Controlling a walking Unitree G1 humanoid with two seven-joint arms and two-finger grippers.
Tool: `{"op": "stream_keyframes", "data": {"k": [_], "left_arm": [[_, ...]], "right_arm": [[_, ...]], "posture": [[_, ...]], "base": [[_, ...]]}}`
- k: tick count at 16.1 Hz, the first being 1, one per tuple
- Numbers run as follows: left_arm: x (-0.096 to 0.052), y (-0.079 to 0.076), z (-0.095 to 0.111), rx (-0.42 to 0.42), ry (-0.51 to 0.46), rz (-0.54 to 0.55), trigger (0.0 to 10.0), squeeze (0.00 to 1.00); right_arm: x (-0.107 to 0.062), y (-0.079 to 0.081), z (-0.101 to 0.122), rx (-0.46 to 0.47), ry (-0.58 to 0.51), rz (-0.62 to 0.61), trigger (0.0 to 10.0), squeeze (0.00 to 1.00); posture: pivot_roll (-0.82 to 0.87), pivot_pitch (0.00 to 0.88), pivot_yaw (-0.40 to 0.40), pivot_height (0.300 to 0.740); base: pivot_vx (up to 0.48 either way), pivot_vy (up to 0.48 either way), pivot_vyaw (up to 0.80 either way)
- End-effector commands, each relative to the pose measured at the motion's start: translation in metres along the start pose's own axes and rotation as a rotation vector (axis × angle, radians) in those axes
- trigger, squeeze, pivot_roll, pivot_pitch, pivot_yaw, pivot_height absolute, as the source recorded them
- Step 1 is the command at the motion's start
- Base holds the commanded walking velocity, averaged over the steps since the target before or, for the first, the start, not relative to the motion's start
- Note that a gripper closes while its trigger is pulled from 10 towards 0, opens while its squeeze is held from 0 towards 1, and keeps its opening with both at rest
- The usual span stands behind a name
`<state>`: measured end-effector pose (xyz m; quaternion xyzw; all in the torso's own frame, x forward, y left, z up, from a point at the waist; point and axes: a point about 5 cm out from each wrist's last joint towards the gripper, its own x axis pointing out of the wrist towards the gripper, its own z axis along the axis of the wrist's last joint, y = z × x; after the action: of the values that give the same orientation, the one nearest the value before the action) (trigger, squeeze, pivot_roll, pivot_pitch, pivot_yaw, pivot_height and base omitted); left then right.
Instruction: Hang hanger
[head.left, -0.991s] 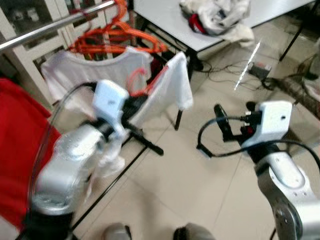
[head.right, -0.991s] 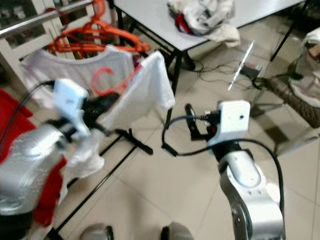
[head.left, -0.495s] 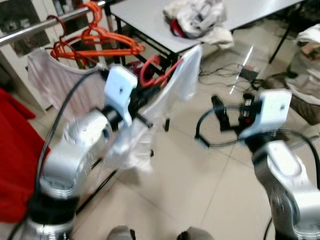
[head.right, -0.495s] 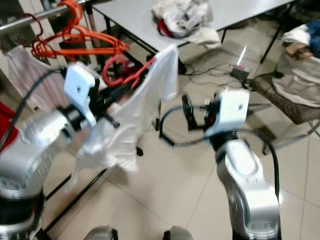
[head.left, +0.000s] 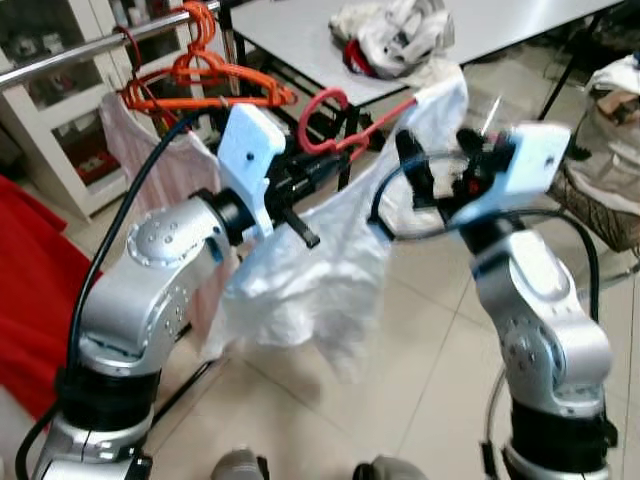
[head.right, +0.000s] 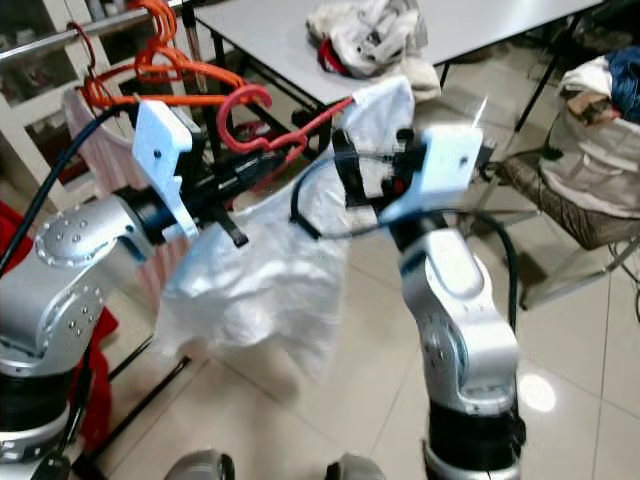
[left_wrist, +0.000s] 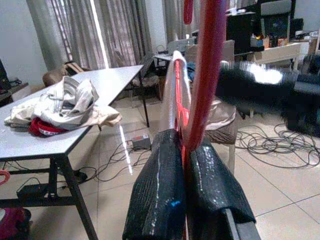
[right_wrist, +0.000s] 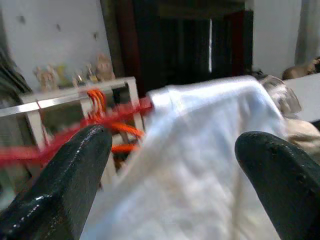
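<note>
My left gripper (head.left: 297, 195) is shut on the neck of a red hanger (head.left: 330, 110), its hook pointing up. A white shirt (head.left: 310, 280) hangs from that hanger and droops below both arms. In the left wrist view the two black fingers (left_wrist: 160, 185) pinch the red hanger (left_wrist: 202, 75) between them. My right gripper (head.left: 436, 170) is open at the shirt's far shoulder, one finger on each side of the cloth. The right wrist view has the white shirt (right_wrist: 200, 150) between its spread fingers (right_wrist: 65, 185). The metal rail (head.left: 90, 47) runs behind, at upper left.
Several orange hangers (head.left: 210, 80) and a pale garment (head.left: 150, 150) hang on the rail. A red cloth (head.left: 30, 280) hangs at far left. A white table (head.left: 300, 30) with a clothes pile (head.left: 400, 35) stands behind; a loaded chair (head.left: 610, 100) at right; cables lie on the floor.
My left arm has lifted the hanger and shirt higher and toward the middle. The right gripper has risen from low on the right up to the shirt's shoulder. The camera has also shifted.
</note>
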<state>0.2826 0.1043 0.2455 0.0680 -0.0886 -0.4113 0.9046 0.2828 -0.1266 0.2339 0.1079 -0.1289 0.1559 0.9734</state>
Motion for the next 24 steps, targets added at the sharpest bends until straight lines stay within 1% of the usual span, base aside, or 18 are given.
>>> {"op": "stream_keyframes", "data": {"k": [1,2,3,4,5,6,8,11,13,14,16,19,20,21,22,23,24], "left_arm": [[0.002,-0.004,0.013,0.029,-0.041,-0.029,10.0,0.0],[0.001,-0.004,0.012,0.025,-0.038,-0.029,10.0,0.0],[0.0,-0.005,0.012,0.022,-0.038,-0.032,10.0,0.0],[0.001,-0.007,0.013,0.018,-0.043,-0.046,10.0,0.0],[0.001,-0.008,0.015,0.017,-0.056,-0.053,10.0,0.0],[0.001,-0.01,0.017,0.016,-0.065,-0.063,10.0,0.0],[0.0,-0.014,0.021,0.004,-0.089,-0.098,10.0,0.0],[0.0,-0.015,0.023,-0.001,-0.096,-0.103,10.0,0.0],[0.0,-0.017,0.024,0.012,-0.099,-0.11,10.0,0.0],[0.001,-0.016,0.024,0.003,-0.096,-0.107,10.0,0.0],[0.001,-0.01,0.025,0.008,-0.101,-0.065,10.0,0.0],[0.0,-0.007,0.027,0.007,-0.104,-0.057,10.0,0.0],[0.0,-0.007,0.027,0.009,-0.106,-0.057,10.0,0.0],[-0.001,-0.007,0.028,0.011,-0.109,-0.057,10.0,0.0],[-0.001,-0.006,0.028,0.012,-0.11,-0.058,10.0,0.0],[-0.001,-0.006,0.029,0.012,-0.112,-0.061,10.0,0.0],[-0.002,-0.006,0.029,0.016,-0.114,-0.061,10.0,0.0]], "right_arm": [[0.001,-0.002,0.005,0.027,-0.031,0.006,10.0,0.89],[0.002,0.0,0.005,0.036,-0.035,0.028,10.0,0.3],[0.002,0.001,0.004,0.04,-0.036,0.036,10.0,0.18],[0.003,0.0,0.003,0.037,-0.029,0.025,10.0,0.02],[0.006,-0.006,-0.004,0.007,0.017,-0.034,10.0,0.0],[0.008,-0.01,-0.007,-0.004,0.032,-0.059,10.0,0.0],[0.009,-0.012,-0.008,-0.004,0.031,-0.062,10.0,0.0],[0.012,-0.01,-0.007,-0.01,0.027,-0.053,10.0,0.0],[0.016,-0.008,-0.005,-0.024,0.015,-0.042,10.0,0.0],[0.017,-0.007,-0.004,-0.028,0.008,-0.047,10.0,0.0],[0.017,-0.007,-0.003,-0.037,-0.003,-0.066,10.0,0.0],[0.011,-0.014,-0.009,-0.041,0.023,-0.131,10.0,0.0],[0.01,-0.016,-0.01,-0.04,0.023,-0.139,9.5,0.0],[0.009,-0.018,-0.01,-0.036,0.023,-0.15,5.6,0.0],[0.008,-0.021,-0.009,-0.024,0.024,-0.16,3.6,0.0],[0.008,-0.024,-0.009,-0.018,0.021,-0.177,2.4,0.0],[0.009,-0.028,-0.008,-0.02,0.023,-0.195,0.0,0.0]], "posture": [[-0.04,0.063,-0.018,0.74],[-0.04,0.063,-0.018,0.74],[-0.04,0.062,-0.019,0.74],[-0.04,0.063,-0.02,0.74],[-0.04,0.063,-0.021,0.74],[-0.04,0.064,-0.021,0.74],[-0.04,0.066,-0.023,0.74],[-0.03,0.067,-0.027,0.74],[-0.03,0.067,-0.025,0.74],[-0.03,0.068,-0.025,0.74],[-0.03,0.07,-0.025,0.74],[-0.03,0.071,-0.02,0.74],[-0.03,0.071,-0.02,0.74],[-0.03,0.073,-0.019,0.74],[-0.03,0.072,-0.018,0.74],[-0.03,0.074,-0.019,0.74],[-0.03,0.073,-0.019,0.74]], "base": [[0.0,0.0,0.0],[0.0,0.0,0.0],[0.0,0.0,0.0],[0.0,0.0,0.0],[0.0,0.0,0.0],[0.0,0.0,0.0],[0.0,0.0,0.0],[0.0,0.0,0.0],[0.0,0.0,0.0],[0.0,0.0,0.0],[0.0,0.0,0.0],[0.0,0.0,0.0],[0.0,0.0,0.0],[0.0,0.0,0.0],[0.0,0.0,0.0],[0.0,0.0,0.0],[0.0,0.0,0.0]]}}
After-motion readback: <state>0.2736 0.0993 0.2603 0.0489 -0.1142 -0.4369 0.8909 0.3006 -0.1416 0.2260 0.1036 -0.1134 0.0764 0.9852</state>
